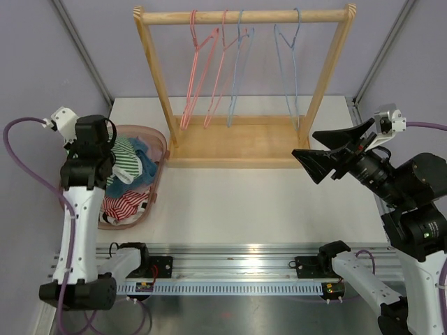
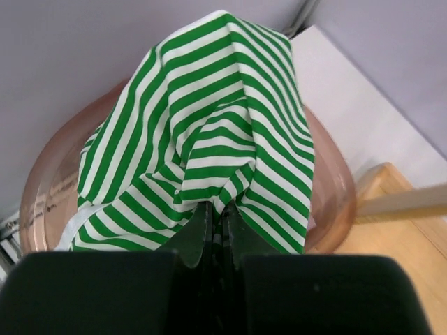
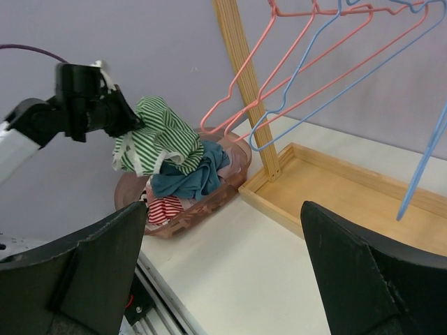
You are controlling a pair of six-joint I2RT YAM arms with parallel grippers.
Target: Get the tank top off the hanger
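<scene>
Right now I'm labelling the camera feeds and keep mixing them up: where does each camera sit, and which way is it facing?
Top external: above and behind the arm bases, looking down on the table, rack and basket; both arms show.
Left wrist: on the left arm over the basket, looking along the shut left gripper at the green-striped top it pinches.
Right wrist: on the right arm, facing left past the open right gripper toward the hangers and left arm.
Shared: all three show the basket and striped top.

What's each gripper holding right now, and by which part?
Left gripper pinches a bunched fold of the green-striped tank top above the basket; right gripper is open, holding nothing.
</scene>
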